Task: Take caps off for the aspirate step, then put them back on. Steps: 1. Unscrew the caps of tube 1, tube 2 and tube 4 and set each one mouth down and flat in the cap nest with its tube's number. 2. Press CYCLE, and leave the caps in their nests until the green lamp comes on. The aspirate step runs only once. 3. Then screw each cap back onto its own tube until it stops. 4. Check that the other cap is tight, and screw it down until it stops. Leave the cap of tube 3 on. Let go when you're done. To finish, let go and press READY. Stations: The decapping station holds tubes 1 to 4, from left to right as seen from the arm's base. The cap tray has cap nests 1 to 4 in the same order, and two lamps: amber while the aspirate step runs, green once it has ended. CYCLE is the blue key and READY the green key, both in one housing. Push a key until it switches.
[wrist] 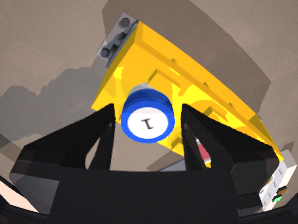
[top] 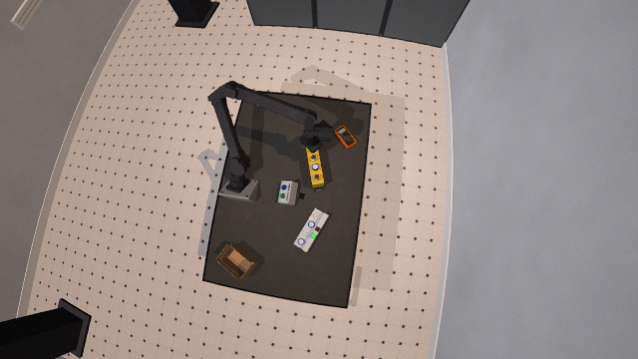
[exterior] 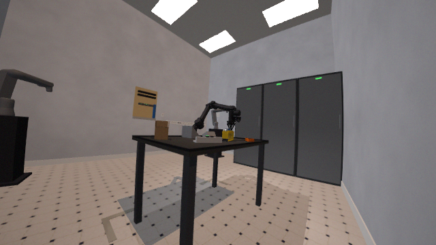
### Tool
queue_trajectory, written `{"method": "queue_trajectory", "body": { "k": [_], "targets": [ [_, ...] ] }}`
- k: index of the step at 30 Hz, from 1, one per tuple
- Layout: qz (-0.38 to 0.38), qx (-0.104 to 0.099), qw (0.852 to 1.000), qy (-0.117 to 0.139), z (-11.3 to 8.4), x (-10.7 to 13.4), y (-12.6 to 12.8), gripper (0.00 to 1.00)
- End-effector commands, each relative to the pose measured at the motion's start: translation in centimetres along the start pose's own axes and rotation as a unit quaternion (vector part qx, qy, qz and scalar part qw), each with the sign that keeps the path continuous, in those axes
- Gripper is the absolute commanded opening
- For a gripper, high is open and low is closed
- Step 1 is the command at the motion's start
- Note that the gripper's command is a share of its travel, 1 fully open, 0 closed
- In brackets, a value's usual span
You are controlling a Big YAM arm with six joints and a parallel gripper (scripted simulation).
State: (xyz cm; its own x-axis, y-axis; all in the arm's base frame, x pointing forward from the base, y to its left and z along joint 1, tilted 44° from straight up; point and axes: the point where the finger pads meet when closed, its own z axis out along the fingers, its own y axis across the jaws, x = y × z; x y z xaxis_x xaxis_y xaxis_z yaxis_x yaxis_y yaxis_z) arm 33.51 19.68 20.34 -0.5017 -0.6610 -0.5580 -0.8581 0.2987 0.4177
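Six-joint arm [top: 271,104] [exterior: 221,106] bent at elbow, wrist angled downward; parallel gripper [top: 313,149] [exterior: 230,128] [wrist: 148,110] part-open, fingers apart on either side.

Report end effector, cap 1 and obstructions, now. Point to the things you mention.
End effector [top: 313,149] [exterior: 230,128] [wrist: 148,110] open, fingers either side of cap 1 [wrist: 148,123], gaps showing. Cap 1 on its tube, tightness unconfirmed. Green lamp [top: 313,235] [wrist: 278,199] lit. No obstruction seen between fingers and cap.
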Motion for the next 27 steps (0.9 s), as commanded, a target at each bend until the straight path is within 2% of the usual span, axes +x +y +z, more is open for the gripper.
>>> {"method": "queue_trajectory", "body": {
  "k": [1,5,6,20,21,27],
  "targets": [
    [-0.066,-0.009,0.998,0.004,0.19,-0.48,0.74,0.49],
    [-0.064,-0.01,0.998,0.005,0.27,-0.32,0.76,0.49],
    [-0.062,0.002,0.998,-0.003,-0.51,-0.76,0.1,0.0],
    [-0.062,0.002,0.998,-0.003,-0.51,-0.76,0.1,0.0],
    [-0.029,-0.01,1.0,0.005,0.24,-0.35,0.78,0.0],
    [0.122,-0.009,0.993,0.007,0.31,-0.25,0.8,0.0]
  ]
}}
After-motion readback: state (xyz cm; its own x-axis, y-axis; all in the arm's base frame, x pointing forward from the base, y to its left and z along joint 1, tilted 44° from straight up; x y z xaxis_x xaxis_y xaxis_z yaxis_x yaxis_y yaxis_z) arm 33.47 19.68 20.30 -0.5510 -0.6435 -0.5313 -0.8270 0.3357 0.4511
